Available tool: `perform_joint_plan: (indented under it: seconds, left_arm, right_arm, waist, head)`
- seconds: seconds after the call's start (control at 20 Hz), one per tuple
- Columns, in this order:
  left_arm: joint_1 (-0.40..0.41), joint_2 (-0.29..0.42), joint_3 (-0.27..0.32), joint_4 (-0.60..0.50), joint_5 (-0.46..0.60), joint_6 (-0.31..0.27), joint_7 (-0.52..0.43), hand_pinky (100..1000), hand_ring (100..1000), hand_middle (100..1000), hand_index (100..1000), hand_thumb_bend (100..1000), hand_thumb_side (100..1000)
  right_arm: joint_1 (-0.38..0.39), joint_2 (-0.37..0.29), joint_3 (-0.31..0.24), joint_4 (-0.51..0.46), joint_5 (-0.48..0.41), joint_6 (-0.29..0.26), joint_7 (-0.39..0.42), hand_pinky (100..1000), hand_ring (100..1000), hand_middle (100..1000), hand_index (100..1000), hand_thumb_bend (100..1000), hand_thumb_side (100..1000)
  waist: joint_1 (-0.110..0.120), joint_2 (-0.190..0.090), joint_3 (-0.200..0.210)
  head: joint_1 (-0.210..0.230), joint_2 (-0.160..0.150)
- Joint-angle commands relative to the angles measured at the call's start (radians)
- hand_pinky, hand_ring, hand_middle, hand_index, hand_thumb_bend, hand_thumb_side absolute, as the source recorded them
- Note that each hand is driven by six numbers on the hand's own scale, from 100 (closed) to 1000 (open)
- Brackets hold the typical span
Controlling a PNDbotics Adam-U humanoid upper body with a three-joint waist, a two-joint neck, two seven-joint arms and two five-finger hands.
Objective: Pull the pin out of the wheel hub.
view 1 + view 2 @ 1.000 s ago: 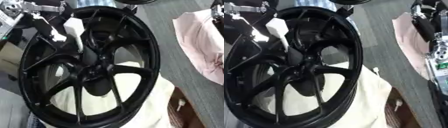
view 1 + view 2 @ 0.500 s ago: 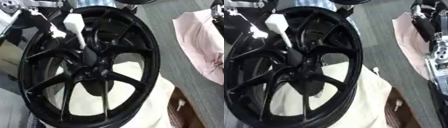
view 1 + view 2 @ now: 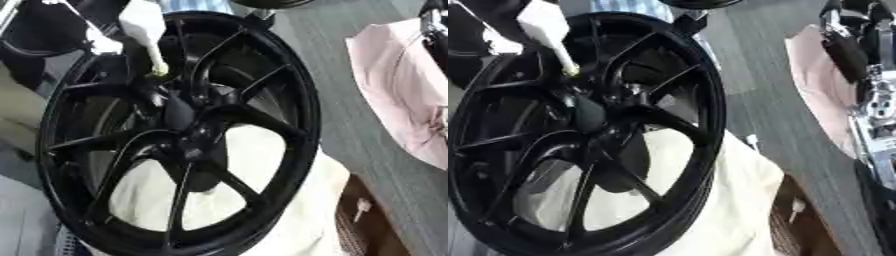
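One black multi-spoke wheel hub [image 3: 188,135] filled most of the frame, standing tilted on its rim over a cream-coloured cloth [image 3: 728,200] that showed through the lower spokes and spread out to the lower right. A white pin [image 3: 144,30] with a tapered shaft and a small yellowish tip sat in the upper left of the frame, angled downward, its tip just at the spokes above the dark centre boss; whether the tip was still seated in the wheel hub or only touching it could not be told. The left hand [image 3: 96,42] showed at the upper left beside the top of the pin as dark and white parts; whether its fingers were closed round the pin could not be told. The right hand [image 3: 846,52] was at the upper right edge of the right eye view, a dark shape lying over a pale pink cloth [image 3: 398,95], with silver arm parts below it, and its fingers could not be made out. A grey surface ran between the wheel hub and the pink cloth
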Motion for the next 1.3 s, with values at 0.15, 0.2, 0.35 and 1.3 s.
perform_joint_plan:
  seconds: [0.15, 0.2, 0.35, 1.3]
  left_arm:
    - [-0.022, 0.051, 0.036, -0.029, 0.039, -0.016, -0.038, 655, 551, 367, 523, 188, 257]
    - [-0.014, 0.061, 0.046, -0.021, 0.035, -0.009, -0.033, 655, 551, 367, 524, 187, 257]
    - [0.02, 0.123, 0.108, 0.0, 0.048, 0.014, 0.005, 655, 551, 368, 524, 188, 256]
    - [0.538, 0.414, 0.513, 0.167, 0.22, 0.034, 0.329, 686, 576, 453, 619, 248, 317]
  right_arm:
    - [-0.008, -0.022, -0.005, -0.021, -0.002, -0.001, -0.003, 879, 805, 807, 842, 161, 552]
    - [-0.001, -0.028, -0.01, -0.02, -0.001, -0.001, -0.007, 879, 805, 807, 842, 161, 552]
    - [0.014, -0.042, -0.024, -0.02, 0.001, -0.001, -0.02, 879, 805, 807, 842, 161, 552]
    - [0.013, -0.055, -0.04, -0.027, 0.0, 0.003, -0.038, 879, 807, 807, 842, 160, 552]
  waist:
    - [-0.006, -0.024, 0.002]
    - [-0.002, -0.029, 0.012]
    - [0.0, -0.032, 0.047]
    - [-0.008, -0.011, 0.06]
  head:
    - [-0.004, 0.001]
    - [-0.019, 0.009]
    - [-0.05, 0.016]
    - [-0.074, -0.007]
